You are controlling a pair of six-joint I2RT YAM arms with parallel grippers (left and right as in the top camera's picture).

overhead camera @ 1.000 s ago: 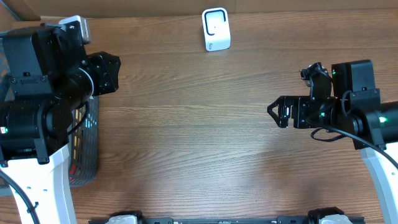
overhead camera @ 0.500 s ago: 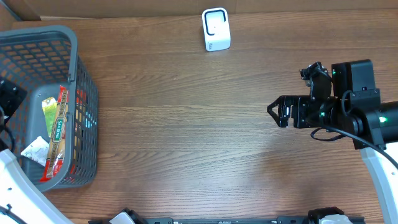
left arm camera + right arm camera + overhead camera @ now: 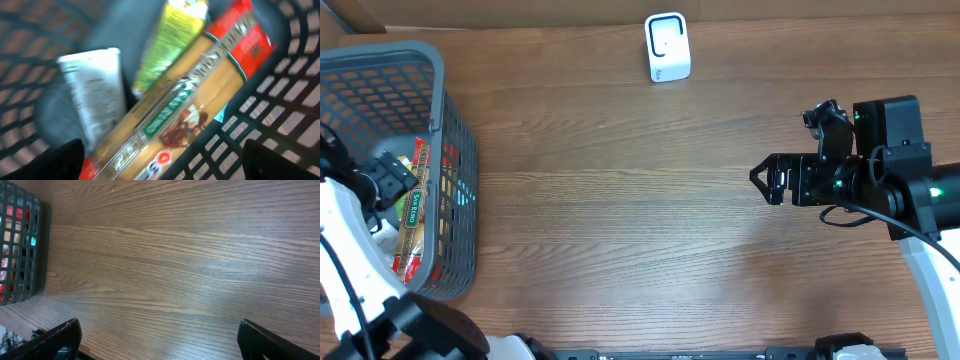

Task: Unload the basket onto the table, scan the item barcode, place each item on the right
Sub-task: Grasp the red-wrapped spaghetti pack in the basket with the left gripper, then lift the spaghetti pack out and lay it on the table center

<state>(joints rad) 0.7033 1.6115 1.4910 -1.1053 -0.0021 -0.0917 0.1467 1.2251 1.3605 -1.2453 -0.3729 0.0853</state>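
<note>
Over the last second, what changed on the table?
The left arm swung down over the basket toward the near-left corner; the left gripper now hangs open over the pasta packet inside. The right gripper, white scanner and basket stayed put.

Long spaghetti packet lies diagonally in the basket — white scanner stands well apart.

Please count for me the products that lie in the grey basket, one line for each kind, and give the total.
Pasta packet: 1
White tube: 1
Green pouch: 1
Total in clear view in the basket: 3
A blue scrap under the pasta is too hidden to count.
</note>
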